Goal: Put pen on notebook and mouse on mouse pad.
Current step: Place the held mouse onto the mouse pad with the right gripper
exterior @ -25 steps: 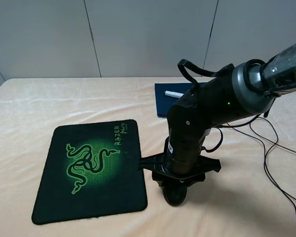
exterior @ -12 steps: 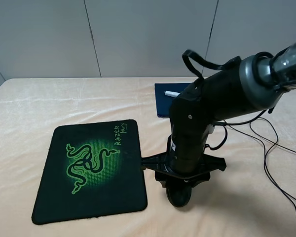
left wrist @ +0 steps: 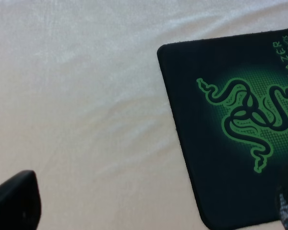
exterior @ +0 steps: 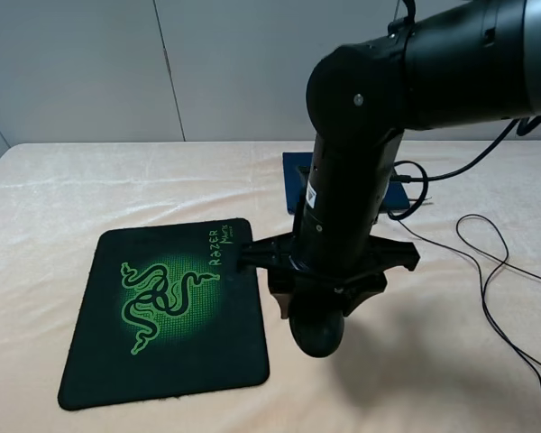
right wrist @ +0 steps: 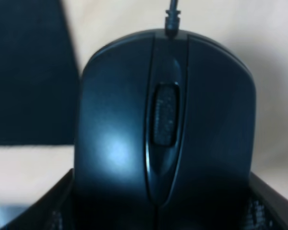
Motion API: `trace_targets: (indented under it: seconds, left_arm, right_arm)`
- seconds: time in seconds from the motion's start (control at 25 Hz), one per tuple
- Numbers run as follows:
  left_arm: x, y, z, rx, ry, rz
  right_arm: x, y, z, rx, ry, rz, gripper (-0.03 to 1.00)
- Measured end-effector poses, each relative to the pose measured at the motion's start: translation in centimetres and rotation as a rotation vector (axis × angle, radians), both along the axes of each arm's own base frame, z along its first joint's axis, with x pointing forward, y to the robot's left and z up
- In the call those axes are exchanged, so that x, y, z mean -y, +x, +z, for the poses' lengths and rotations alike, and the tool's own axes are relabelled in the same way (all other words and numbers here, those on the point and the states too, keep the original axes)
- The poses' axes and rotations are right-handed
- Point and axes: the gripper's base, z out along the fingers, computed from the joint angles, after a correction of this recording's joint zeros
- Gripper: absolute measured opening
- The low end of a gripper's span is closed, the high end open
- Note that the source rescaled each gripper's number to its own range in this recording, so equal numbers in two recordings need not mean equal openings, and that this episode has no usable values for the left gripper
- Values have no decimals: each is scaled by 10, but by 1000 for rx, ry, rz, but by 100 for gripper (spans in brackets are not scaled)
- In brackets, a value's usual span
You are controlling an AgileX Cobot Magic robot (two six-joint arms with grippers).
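Right gripper (exterior: 317, 311) points straight down and is clamped on the mouse (exterior: 317, 329), one finger on each long side. The mouse hangs under it, nose pointing away in the exterior view, and looks lifted clear of the table (exterior: 63, 189); its shadow falls on the cloth to the right. It sits just beside the right edge of the mouse pad (exterior: 162, 311), near the pad's lower right corner, not over it.

Right wrist view: the mouse (right wrist: 163, 143) fills the frame, with the scroll wheel in the middle and the cable (right wrist: 172, 14) leaving its front end. Dark fingers (right wrist: 62, 201) press against both flanks. A dark flat patch is beside the mouse; can't tell whether it is pad or notebook.

The mouse cable (exterior: 487, 271) loops loosely over the cloth on the right side of the table.

The mouse pad lies flat on the left half of the table, green snake logo up, lettering at its far right corner.

The notebook (exterior: 294, 185) lies flat at the far middle of the table, mostly covered by the right arm; only its left strip and a bit on the right show. The pen is hidden behind the arm, position can't be told.

Left gripper (left wrist: 151, 211) is spread wide with nothing between the fingers: one dark fingertip (left wrist: 14, 203) shows at one frame edge, the other at the opposite edge. It hovers over bare cloth next to the mouse pad (left wrist: 230, 143).
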Motion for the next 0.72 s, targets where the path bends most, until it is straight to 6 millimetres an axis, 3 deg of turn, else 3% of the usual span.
trace_targets:
  seconds: [0.36, 0.72]
  left_arm:
    - [0, 0, 0, 0, 0, 0]
    - [0, 0, 0, 0, 0, 0]
  right_arm:
    - [-51, -22, 30, 55, 120, 90, 58]
    - [-115, -17, 15, 44, 168, 140, 58]
